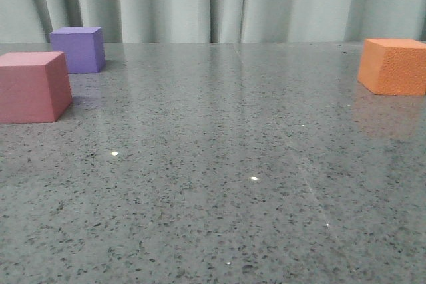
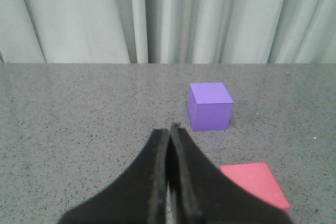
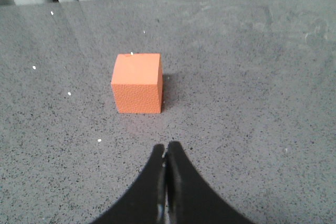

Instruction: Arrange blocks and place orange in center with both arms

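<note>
Judging by the layout, nothing is arranged yet: the orange block [image 1: 394, 66] sits far right on the table [image 1: 219, 184], the pink block [image 1: 32, 86] and purple block [image 1: 79, 49] far left, and both the left gripper [image 2: 169, 132] and right gripper [image 3: 166, 150] are pressed together, empty.

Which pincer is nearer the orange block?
Right. The right pincer is high over the table, well short of the orange block; the left pincer is nearer the pink block.

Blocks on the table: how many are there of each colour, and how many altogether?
Pink-red cube: 1
Purple cube: 1
Orange cube: 1
Total: 3 blocks
</note>
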You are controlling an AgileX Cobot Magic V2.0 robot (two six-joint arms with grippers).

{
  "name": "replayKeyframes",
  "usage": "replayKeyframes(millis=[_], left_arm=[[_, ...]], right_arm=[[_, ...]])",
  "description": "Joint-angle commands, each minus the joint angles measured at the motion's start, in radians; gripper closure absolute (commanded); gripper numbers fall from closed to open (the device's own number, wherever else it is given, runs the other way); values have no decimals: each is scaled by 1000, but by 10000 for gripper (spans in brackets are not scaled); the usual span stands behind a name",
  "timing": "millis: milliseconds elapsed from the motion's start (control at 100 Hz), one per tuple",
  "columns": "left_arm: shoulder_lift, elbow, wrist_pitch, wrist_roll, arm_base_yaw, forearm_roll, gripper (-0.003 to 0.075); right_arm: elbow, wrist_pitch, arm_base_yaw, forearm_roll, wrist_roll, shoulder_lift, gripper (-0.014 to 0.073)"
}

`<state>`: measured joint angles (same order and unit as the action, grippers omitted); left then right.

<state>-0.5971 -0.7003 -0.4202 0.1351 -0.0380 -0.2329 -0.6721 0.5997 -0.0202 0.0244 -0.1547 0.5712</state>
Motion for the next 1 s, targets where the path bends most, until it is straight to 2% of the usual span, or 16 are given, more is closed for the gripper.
replayKeyframes(millis=[0, 130, 240, 310, 460, 540, 610, 990], left_arm=[[-53, -59, 63, 1, -1, -20, 738], [-90, -78, 63, 1, -1, -20, 713], [-100, -78, 64, 1, -1, -20, 594], [-100, -78, 61, 1, -1, -20, 475], [-100, -78, 61, 1, -1, -20, 183], [-100, -78, 57, 1, -1, -20, 74], [-100, -78, 57, 1, -1, -20, 24], [-100, -78, 60, 1, -1, -35, 27]], right_arm=[[-70, -31, -1, -1, 7, 58, 713], [-92, 9, -1, -2, 7, 100, 703], [-95, 19, -1, -2, 7, 110, 605], [-95, 18, -1, -3, 7, 110, 483], [-95, 19, -1, -7, 7, 110, 127], [-95, 21, -1, -16, 7, 110, -22], [-95, 30, -1, -24, 7, 110, 8], [-100, -30, -2, -40, 6, 110, 11]])
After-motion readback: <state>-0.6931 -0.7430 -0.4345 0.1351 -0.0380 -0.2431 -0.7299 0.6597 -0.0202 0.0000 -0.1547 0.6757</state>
